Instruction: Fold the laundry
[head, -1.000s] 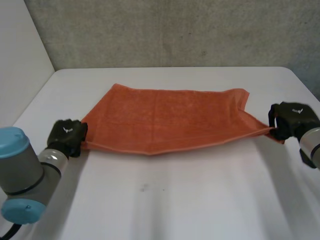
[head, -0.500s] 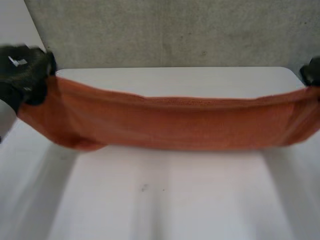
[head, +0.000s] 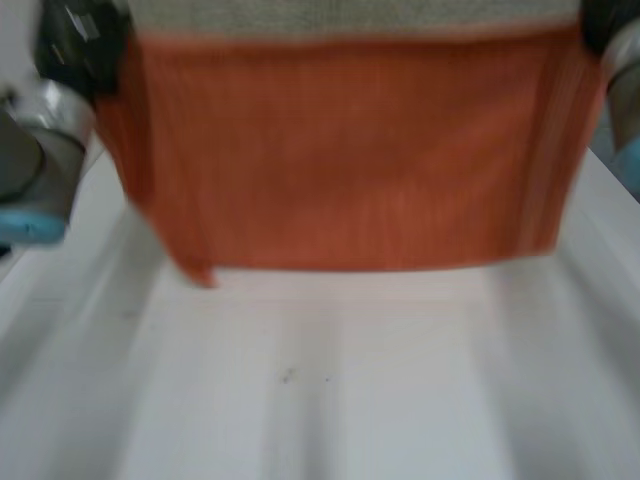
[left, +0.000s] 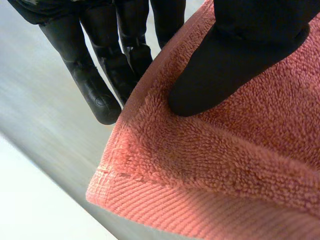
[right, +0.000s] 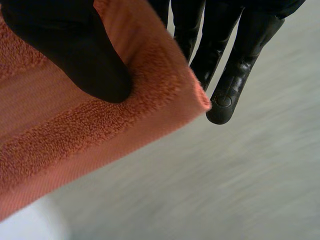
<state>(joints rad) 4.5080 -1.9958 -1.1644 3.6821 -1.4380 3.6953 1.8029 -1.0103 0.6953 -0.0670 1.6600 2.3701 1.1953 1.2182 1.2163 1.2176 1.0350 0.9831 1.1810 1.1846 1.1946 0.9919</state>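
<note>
The orange terry towel (head: 350, 150), ribbed along its hem, hangs spread flat above the white table (head: 350, 400), the left hand (left: 235, 55) and right hand (right: 75, 50) each pinching one upper corner between thumb and fingers.

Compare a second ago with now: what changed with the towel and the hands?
Both the left hand and right hand rose, lifting the orange terry towel off the white table. It went from lying flat to hanging spread between them. Unchanged: each hand still pinches its corner.
</note>
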